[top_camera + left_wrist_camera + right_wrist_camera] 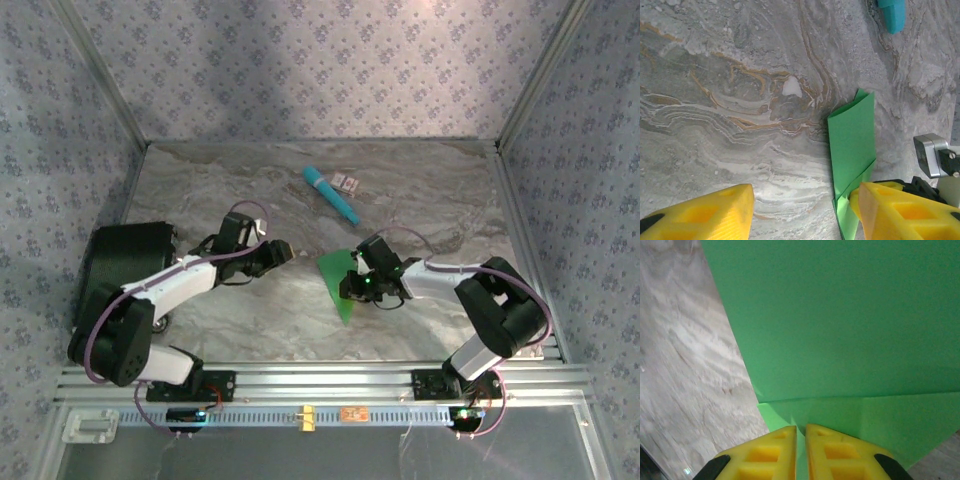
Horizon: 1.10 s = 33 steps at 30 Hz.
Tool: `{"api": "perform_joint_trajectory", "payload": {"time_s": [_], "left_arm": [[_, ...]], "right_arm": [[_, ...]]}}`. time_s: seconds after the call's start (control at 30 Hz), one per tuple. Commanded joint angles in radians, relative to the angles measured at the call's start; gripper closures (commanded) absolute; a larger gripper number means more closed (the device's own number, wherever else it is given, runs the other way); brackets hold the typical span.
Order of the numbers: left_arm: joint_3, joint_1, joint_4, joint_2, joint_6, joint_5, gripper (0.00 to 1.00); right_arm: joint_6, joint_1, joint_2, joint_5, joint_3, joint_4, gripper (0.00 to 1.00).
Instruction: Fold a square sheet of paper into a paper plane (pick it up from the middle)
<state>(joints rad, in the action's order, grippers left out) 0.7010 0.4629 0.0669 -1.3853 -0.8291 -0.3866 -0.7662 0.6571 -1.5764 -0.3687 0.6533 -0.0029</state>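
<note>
while the right gripper (800,452) is clamped on the paper (840,315), its yellow fingers stand almost together with a thin green sliver between them, just beside a crease that runs across the sheet. from above, the paper (335,275) lies on the marble table (230,180) right of centre, a creased wedge with its point toward the near edge, partly under the right gripper (358,288). the left gripper (282,252) hangs to the left of the paper, well short of it in the top view. in its own wrist view the left gripper (800,215) has its fingers wide apart over bare marble; one finger overlaps the paper (852,135) at a folded corner, though whether it touches is hard to tell. a teal stick (331,194) lies farther back, well apart from the paper, with a small card (347,182) just beside it.
</note>
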Motion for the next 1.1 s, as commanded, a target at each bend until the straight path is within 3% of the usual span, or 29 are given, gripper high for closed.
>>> {"api": "perform_joint_trajectory", "payload": {"time_s": [0.0,0.17,0.23,0.43,0.67,0.87,1.07], "left_arm": [[0.041,0.009,-0.029,-0.018,-0.007,-0.036,0.45],[0.072,0.015,-0.052,-0.066,-0.022,-0.077,0.55],[0.088,0.019,-0.050,-0.084,-0.021,-0.084,0.56],[0.125,0.034,-0.039,-0.113,-0.010,-0.105,0.62],[0.256,0.115,-0.010,-0.229,0.030,-0.155,0.73],[0.389,0.190,-0.011,-0.383,0.028,-0.191,0.79],[0.466,0.222,-0.014,-0.506,0.011,-0.212,0.82]], "right_arm": [[-0.270,0.020,-0.023,0.101,-0.082,0.069,0.87],[-0.696,0.126,-0.014,0.312,-0.207,0.315,0.79],[-0.745,0.166,-0.002,0.371,-0.185,0.318,0.79],[-0.547,0.168,0.165,0.404,-0.118,0.178,0.77],[-0.319,0.019,0.388,0.338,-0.197,0.051,0.71],[-0.207,-0.135,0.396,0.129,-0.211,0.007,0.73],[-0.178,-0.163,0.375,0.089,-0.195,-0.003,0.73]]}}
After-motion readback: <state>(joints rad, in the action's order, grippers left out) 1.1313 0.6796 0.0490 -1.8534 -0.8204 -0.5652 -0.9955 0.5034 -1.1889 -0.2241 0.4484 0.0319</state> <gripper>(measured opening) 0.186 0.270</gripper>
